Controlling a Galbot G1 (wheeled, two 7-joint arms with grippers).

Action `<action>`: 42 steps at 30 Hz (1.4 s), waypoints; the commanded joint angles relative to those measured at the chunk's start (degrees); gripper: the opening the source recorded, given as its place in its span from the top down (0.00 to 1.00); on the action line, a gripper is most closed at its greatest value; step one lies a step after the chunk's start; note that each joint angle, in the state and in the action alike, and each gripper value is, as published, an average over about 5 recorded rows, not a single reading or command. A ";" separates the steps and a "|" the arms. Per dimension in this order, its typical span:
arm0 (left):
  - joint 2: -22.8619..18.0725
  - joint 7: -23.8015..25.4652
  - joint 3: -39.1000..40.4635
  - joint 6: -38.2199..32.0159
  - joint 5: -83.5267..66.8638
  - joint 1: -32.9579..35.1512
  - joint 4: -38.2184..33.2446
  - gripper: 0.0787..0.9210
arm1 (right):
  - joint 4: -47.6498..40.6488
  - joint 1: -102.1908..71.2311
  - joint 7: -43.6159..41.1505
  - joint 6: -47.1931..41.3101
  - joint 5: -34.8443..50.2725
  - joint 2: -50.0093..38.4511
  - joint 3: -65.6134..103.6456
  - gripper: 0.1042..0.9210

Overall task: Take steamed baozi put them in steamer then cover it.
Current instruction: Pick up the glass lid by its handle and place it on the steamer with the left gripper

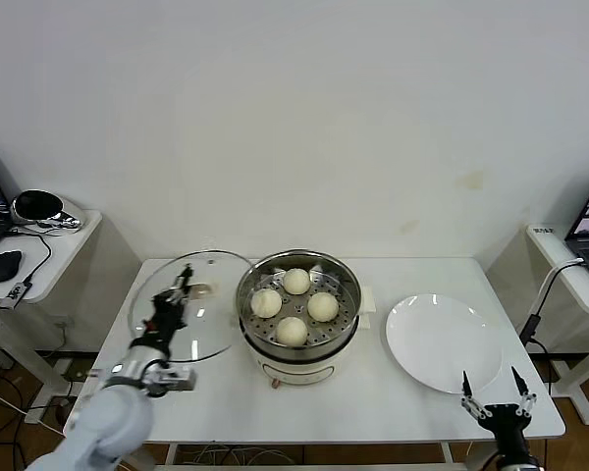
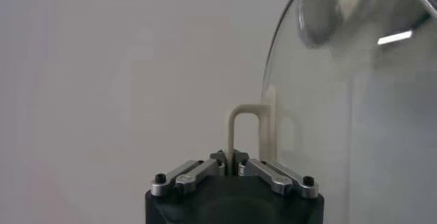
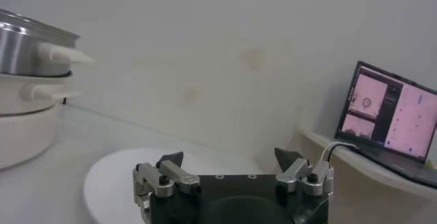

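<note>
The steamer (image 1: 297, 306) stands at the centre of the white bench (image 1: 373, 392), uncovered. Four steamed baozi (image 1: 294, 305) sit on its perforated tray, spaced apart in a diamond arrangement, none stacked.

The cover (image 1: 189, 305) is off the steamer, just beside it on the robot's left, its right edge close to the steamer rim. It is tilted, with the glass facing partly upward. The left hand (image 1: 180, 294) is clamped on the cover's cream-white handle (image 2: 243, 133); the left wrist view shows the fingers pinched tight on the thin handle loop, with the glass disc's broad face showing beside it. Whether the cover's lower edge touches the bench cannot be determined.

The right hand (image 1: 499, 397) is parked at the near right corner of the bench, just in front of the white plate (image 1: 444, 342). Its fingers stand wide apart and hold nothing. The plate lies flat, to the right of the steamer and apart from it.

A laptop (image 3: 390, 119) rests on a side shelf to the right.
</note>
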 commanded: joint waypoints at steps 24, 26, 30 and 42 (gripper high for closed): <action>-18.91 8.92 26.91 9.62 17.75 -22.48 15.27 0.93 | -1.43 0.11 0.25 0.39 -4.08 2.36 -0.95 0.12; -19.18 8.75 26.87 9.40 17.86 -22.50 15.77 0.93 | -1.46 0.09 0.19 0.31 -3.69 2.33 -1.14 0.12; -19.57 8.23 26.78 8.98 17.84 -22.48 16.68 0.93 | -1.56 0.02 0.10 0.39 -3.41 2.35 -1.37 0.12; -20.51 7.66 26.40 8.31 17.74 -21.82 17.75 0.93 | -1.90 -0.27 -0.14 0.49 -2.95 2.23 -1.60 0.12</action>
